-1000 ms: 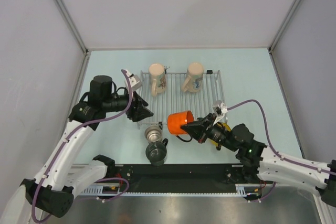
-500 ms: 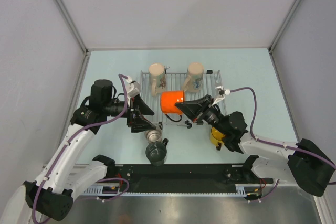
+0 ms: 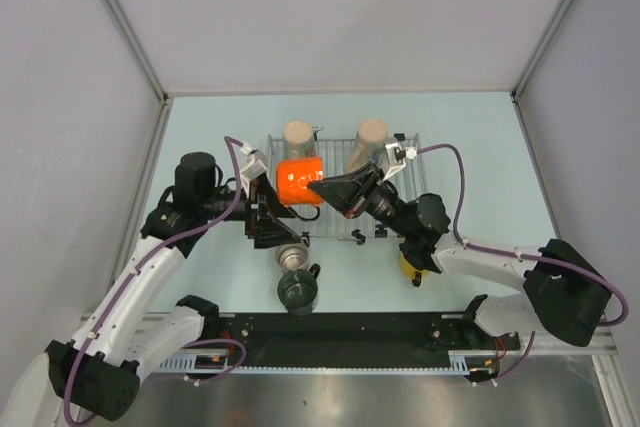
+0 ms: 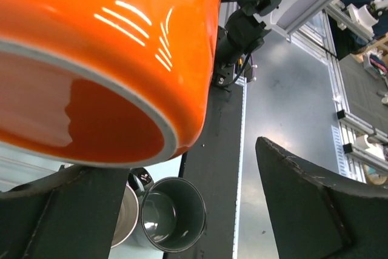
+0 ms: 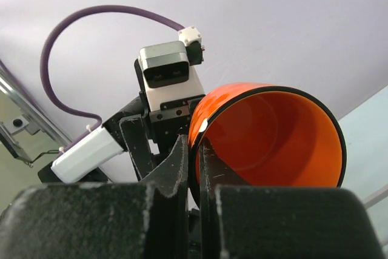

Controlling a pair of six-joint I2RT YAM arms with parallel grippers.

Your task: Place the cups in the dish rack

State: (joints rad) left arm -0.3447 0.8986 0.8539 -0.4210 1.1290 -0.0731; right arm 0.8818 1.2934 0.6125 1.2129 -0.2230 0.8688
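— What is seen on the pale table (image 3: 480, 147)?
— The wire dish rack (image 3: 335, 155) is set at its middle. One cream mug (image 3: 298, 136) and a second cream mug (image 3: 370, 137) are placed along its far edge.
— How is the orange mug (image 3: 299, 180) held?
— It is clamped at the rim by the right gripper (image 5: 194, 147), one finger inside and one outside, and is carried tipped over the rack's left half. The left gripper (image 3: 278, 215) is spread wide just beside it; contact cannot be told.
— And the other cups?
— The dark grey-green mug (image 3: 298, 290) and the small steel mug (image 3: 291, 256) are seen on the table near the rack's front edge. The yellow mug (image 3: 408, 269) is largely hidden under the right arm.
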